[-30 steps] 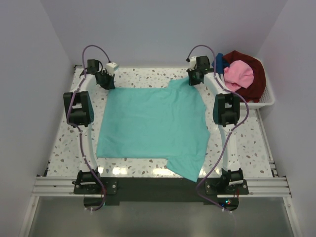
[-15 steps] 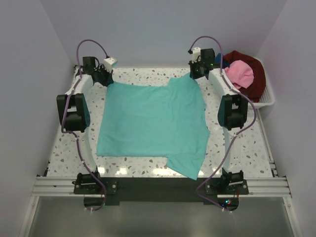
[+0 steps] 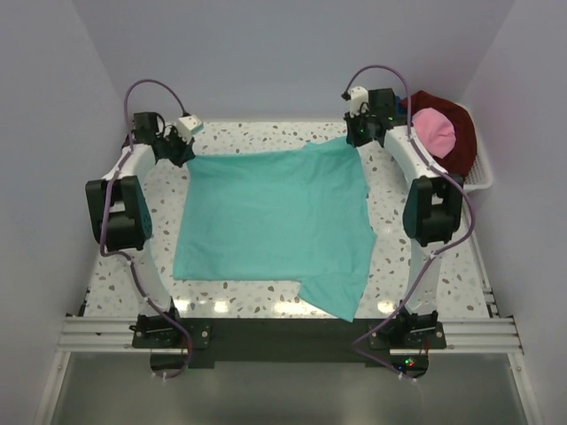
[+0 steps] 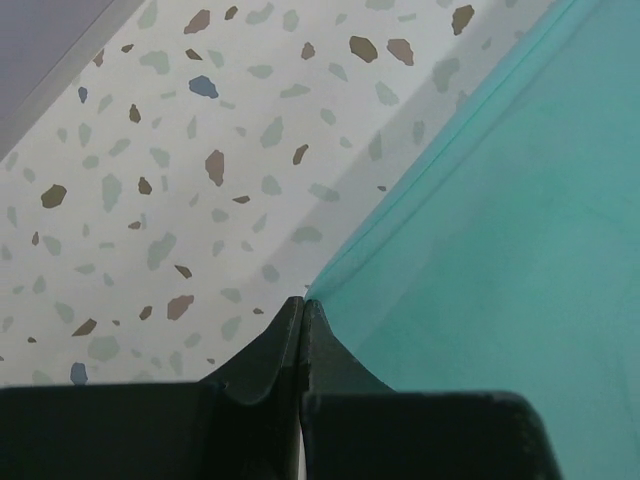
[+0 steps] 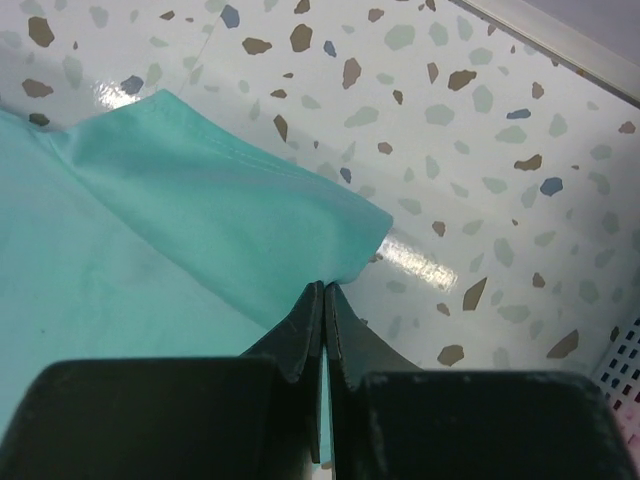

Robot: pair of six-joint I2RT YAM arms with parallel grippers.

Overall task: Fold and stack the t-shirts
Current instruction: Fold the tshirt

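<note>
The teal-green t-shirt (image 3: 270,221) lies spread on the speckled table. My left gripper (image 3: 186,152) is shut on its far left corner; the wrist view shows the cloth edge (image 4: 420,200) pinched at the closed tips (image 4: 303,302). My right gripper (image 3: 358,137) is shut on the far right corner, a sleeve (image 5: 220,210) bunched at its closed tips (image 5: 325,288). A pink shirt (image 3: 434,131) and a dark red shirt (image 3: 456,142) lie piled in the white basket (image 3: 474,181) at the back right. A blue shirt is partly visible.
The basket's slatted corner (image 5: 625,370) shows at the right edge of the right wrist view. The back wall runs just behind both grippers. One sleeve (image 3: 341,297) hangs toward the table's near edge.
Both grippers have moved up with the shirt's far corners, lifting the far edge off the table. The right sleeve bump has been drawn out.
</note>
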